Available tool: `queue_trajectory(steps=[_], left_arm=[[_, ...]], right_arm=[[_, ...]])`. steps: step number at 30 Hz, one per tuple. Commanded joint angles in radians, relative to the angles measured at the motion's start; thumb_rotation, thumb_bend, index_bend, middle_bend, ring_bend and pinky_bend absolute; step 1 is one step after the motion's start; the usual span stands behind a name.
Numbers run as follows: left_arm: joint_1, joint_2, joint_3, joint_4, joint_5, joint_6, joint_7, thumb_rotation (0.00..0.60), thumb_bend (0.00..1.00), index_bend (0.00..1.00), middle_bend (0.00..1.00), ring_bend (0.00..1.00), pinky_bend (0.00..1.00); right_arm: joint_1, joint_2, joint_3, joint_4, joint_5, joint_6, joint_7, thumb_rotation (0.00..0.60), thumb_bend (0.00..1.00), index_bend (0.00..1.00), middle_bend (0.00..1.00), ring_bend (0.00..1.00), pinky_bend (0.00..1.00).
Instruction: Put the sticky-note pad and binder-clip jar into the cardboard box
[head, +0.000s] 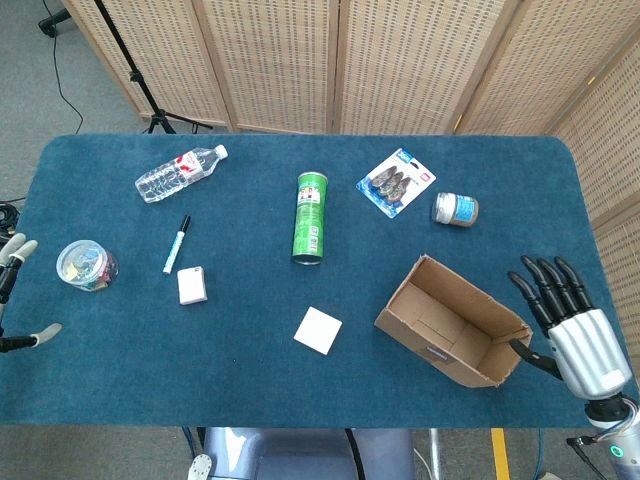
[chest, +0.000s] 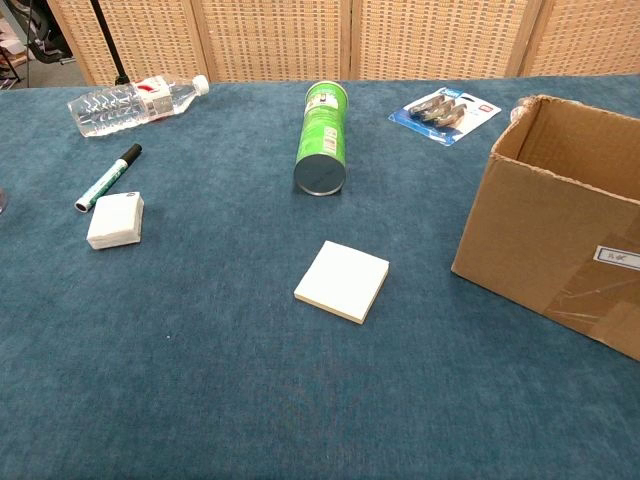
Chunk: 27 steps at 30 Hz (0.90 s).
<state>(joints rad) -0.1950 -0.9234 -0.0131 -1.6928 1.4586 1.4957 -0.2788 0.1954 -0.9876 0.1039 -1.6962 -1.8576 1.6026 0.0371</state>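
Note:
The pale sticky-note pad (head: 318, 330) lies flat near the table's front middle and also shows in the chest view as the pad (chest: 342, 281). The clear binder-clip jar (head: 86, 266), full of coloured clips, stands upright at the far left. The open cardboard box (head: 455, 322) sits at the front right, seen empty from above; its wall (chest: 560, 220) shows in the chest view. My left hand (head: 10, 270) shows only at the left frame edge, fingers spread, left of the jar and holding nothing. My right hand (head: 572, 330) is spread open just right of the box.
A water bottle (head: 180, 172), a marker (head: 176, 243) and a small white block (head: 192, 285) lie at the left. A green can (head: 311, 217) lies on its side mid-table. A blister pack (head: 396, 181) and a small jar (head: 455, 209) sit behind the box.

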Motion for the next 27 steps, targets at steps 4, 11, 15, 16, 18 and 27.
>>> queue_trajectory(steps=[4,11,15,16,18,27], left_arm=[[0.037,0.020,-0.015,0.009,0.022,0.054,-0.046,0.600,0.00,0.00,0.00,0.00,0.00],[0.056,0.033,-0.023,0.021,0.026,0.061,-0.101,0.600,0.00,0.00,0.00,0.00,0.00],[0.064,0.041,-0.028,0.030,0.027,0.064,-0.134,0.600,0.00,0.00,0.00,0.00,0.00],[0.065,0.042,-0.028,0.032,0.029,0.064,-0.138,0.600,0.00,0.00,0.00,0.00,0.00],[0.069,0.045,-0.030,0.036,0.034,0.067,-0.151,0.600,0.00,0.00,0.00,0.00,0.00],[0.079,0.051,-0.032,0.050,0.058,0.070,-0.187,0.600,0.00,0.00,0.00,0.00,0.00]], right_arm=[[0.245,0.044,0.047,-0.287,-0.071,-0.383,-0.154,0.600,0.00,0.00,0.00,0.00,0.00],[0.395,-0.106,0.125,-0.388,0.197,-0.678,-0.483,0.600,0.00,0.00,0.00,0.00,0.00],[0.461,-0.222,0.136,-0.397,0.329,-0.756,-0.732,0.600,0.00,0.00,0.00,0.00,0.00],[0.470,-0.244,0.139,-0.397,0.361,-0.761,-0.776,0.600,0.00,0.00,0.00,0.00,0.00],[0.501,-0.305,0.140,-0.397,0.447,-0.769,-0.900,0.600,0.00,0.00,0.00,0.00,0.00],[0.677,-0.540,0.097,-0.296,0.833,-0.704,-1.365,0.600,0.00,0.00,0.00,0.00,0.00]])
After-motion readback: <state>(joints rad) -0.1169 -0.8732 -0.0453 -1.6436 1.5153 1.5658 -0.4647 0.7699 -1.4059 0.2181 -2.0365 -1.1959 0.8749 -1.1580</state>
